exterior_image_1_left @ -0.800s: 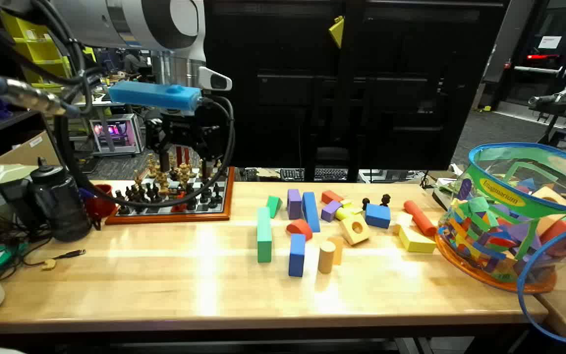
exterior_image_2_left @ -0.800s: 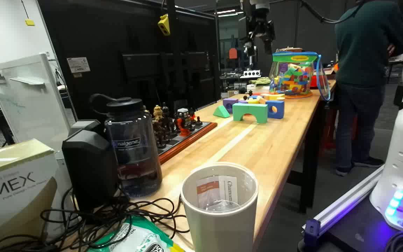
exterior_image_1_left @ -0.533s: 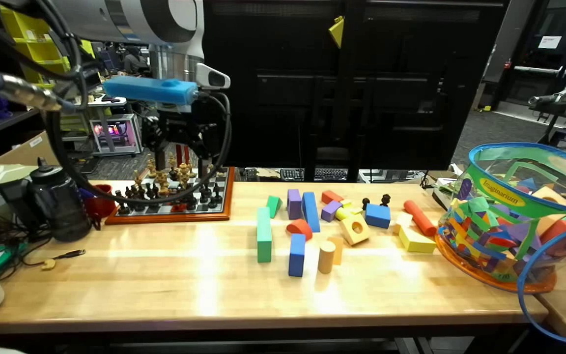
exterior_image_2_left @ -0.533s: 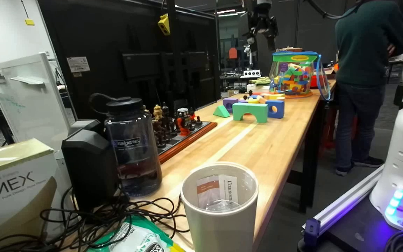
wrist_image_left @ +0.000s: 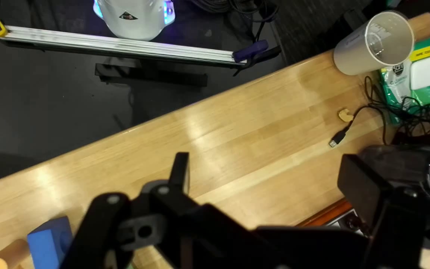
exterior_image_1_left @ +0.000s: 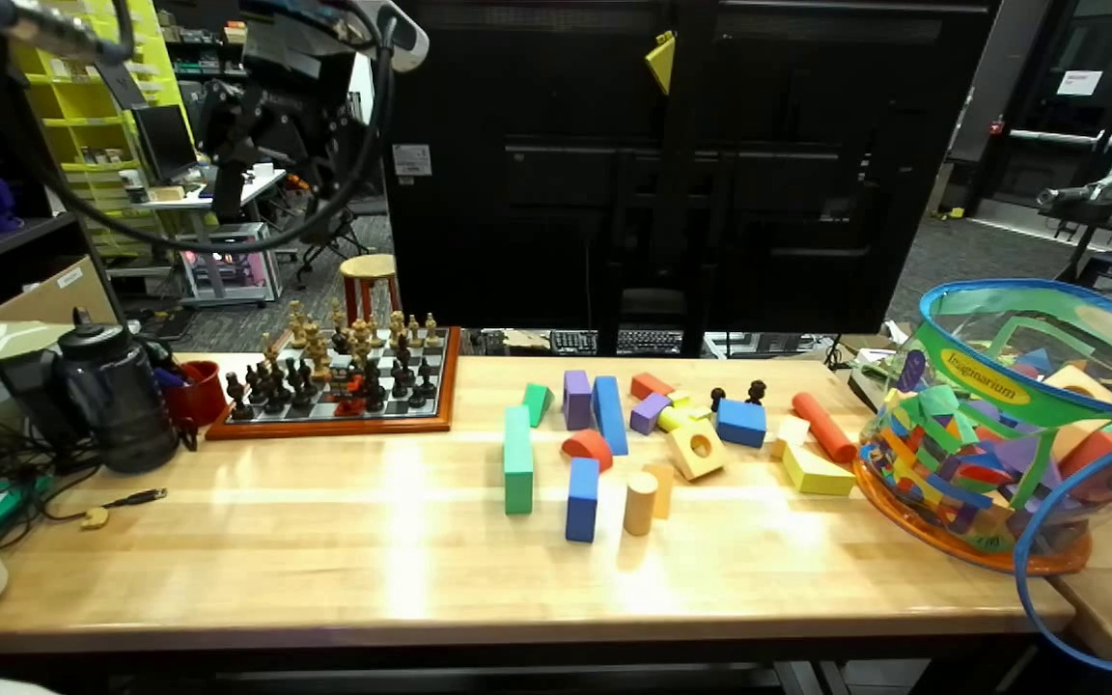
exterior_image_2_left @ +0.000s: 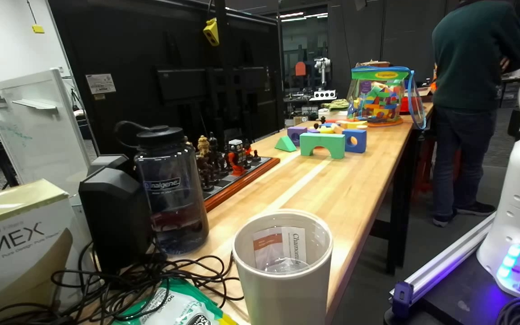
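Above the desk (exterior_image_1_left: 324, 550), the empty pincer (wrist_image_left: 266, 167) gapes (grasping seems finished or unbegun), chessboard (exterior_image_1_left: 402, 425) and blocks (exterior_image_1_left: 582, 500) untouched.

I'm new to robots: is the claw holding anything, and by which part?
Nothing is held: the gripper is open and empty, with the table visible between its jaws.

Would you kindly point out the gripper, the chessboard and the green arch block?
Gripper (wrist_image_left: 267, 171), in the wrist view: midway between its parted fingertips.
Chessboard (exterior_image_1_left: 336, 428), in an exterior view: its reddish-brown near rim.
Green arch block (exterior_image_2_left: 322, 139), in an exterior view: the span above its opening.
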Controlling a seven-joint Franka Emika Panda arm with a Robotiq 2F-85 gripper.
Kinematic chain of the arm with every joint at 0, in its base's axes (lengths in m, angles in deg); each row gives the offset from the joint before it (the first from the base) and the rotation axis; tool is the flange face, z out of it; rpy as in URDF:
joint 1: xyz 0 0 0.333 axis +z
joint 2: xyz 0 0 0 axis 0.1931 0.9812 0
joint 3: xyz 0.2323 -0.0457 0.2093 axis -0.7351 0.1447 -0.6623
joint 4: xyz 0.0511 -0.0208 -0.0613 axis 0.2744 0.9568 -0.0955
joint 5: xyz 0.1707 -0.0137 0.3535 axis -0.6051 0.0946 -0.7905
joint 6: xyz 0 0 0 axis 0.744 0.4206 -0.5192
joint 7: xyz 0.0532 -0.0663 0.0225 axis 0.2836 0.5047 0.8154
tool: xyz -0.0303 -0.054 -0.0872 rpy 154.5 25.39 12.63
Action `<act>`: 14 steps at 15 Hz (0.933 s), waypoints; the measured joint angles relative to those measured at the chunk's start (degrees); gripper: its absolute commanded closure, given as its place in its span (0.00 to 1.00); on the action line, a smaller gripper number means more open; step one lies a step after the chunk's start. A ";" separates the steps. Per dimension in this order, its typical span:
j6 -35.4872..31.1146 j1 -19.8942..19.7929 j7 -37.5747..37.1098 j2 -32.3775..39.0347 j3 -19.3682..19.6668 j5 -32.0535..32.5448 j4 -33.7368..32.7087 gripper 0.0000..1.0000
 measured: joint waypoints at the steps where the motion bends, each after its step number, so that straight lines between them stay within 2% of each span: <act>1: 0.16 -0.03 0.00 0.13 0.19 -0.03 -0.29 0.00; 14: 0.17 -0.04 0.00 1.06 0.04 -0.03 -0.34 0.00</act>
